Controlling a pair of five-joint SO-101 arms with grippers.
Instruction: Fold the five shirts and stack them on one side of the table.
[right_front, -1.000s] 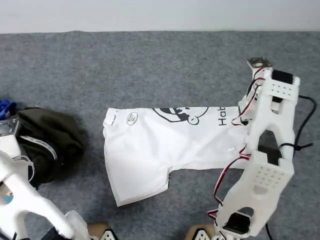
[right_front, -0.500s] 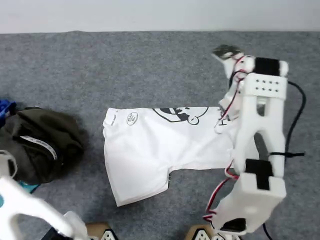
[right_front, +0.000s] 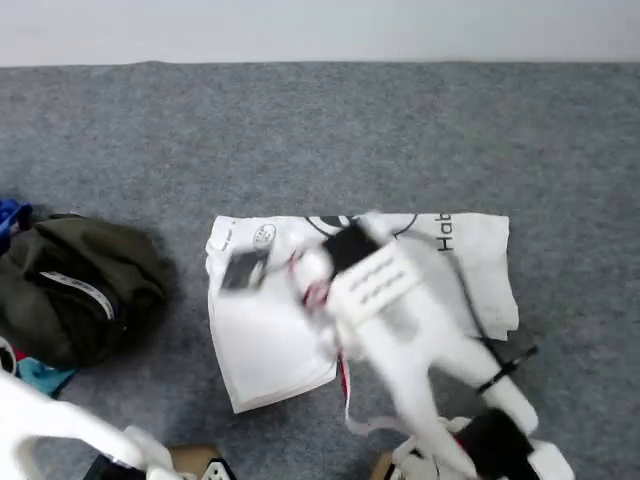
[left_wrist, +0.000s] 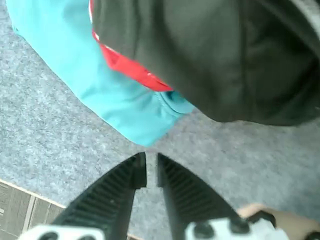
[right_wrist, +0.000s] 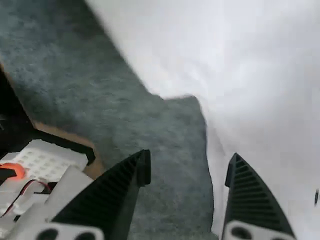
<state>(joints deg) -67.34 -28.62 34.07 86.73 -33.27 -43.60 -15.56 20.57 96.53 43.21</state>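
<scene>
Shirt stock: white shirt flat mid-table, partly folded.
Right gripper spread, empty, over its edge, likely for a pinch; left gripper, pressed nearly together, empty beside unfolded heap.

Left pincer low over the grey counter
Jaws nearly together, empty, just short of a teal shirt lying under a dark shirt.

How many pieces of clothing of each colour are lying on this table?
white shirt: 1
dark shirt: 1
teal shirt: 1
red cloth, mostly hidden: 1
blue cloth, at the edge: 1
Total: 5
</scene>
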